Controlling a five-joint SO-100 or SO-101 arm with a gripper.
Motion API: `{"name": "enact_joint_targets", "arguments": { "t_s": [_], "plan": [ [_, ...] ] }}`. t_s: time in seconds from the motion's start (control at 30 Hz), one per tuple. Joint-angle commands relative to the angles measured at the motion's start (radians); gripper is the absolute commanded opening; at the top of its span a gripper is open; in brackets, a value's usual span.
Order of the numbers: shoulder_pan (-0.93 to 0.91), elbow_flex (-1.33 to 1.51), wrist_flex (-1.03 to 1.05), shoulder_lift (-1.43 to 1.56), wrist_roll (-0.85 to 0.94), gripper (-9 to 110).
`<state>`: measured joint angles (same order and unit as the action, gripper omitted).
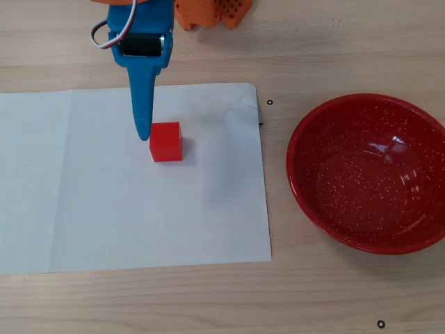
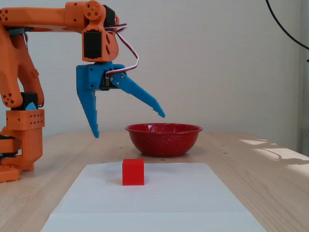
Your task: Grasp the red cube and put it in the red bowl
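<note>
The red cube (image 1: 166,141) sits on a white paper sheet (image 1: 104,209), near the sheet's upper middle in the overhead view. It also shows in the fixed view (image 2: 133,172), in front of the red bowl. The red bowl (image 1: 306,174) is speckled, empty and stands on the wooden table to the right of the sheet; it also shows in the fixed view (image 2: 163,140). My blue gripper (image 2: 129,125) is open wide and empty. It hangs above the cube without touching it. From overhead the gripper (image 1: 143,111) shows one long finger (image 1: 142,129) ending just left of the cube's top edge.
The orange arm base (image 2: 21,130) stands at the left of the fixed view and at the top edge (image 1: 212,14) of the overhead view. A small dark mark (image 1: 261,115) lies at the sheet's right edge. Bare wood surrounds the sheet (image 2: 159,198).
</note>
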<state>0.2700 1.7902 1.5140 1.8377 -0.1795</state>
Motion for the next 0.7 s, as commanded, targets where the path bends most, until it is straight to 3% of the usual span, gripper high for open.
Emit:
{"name": "enact_joint_targets", "arguments": {
  "t_s": [0.0,0.67],
  "plan": [
    [-0.014,-0.106,-0.021,0.012,-0.003,65],
    [-0.078,-0.106,-0.141,-0.179,0.032,68]
  ]
}}
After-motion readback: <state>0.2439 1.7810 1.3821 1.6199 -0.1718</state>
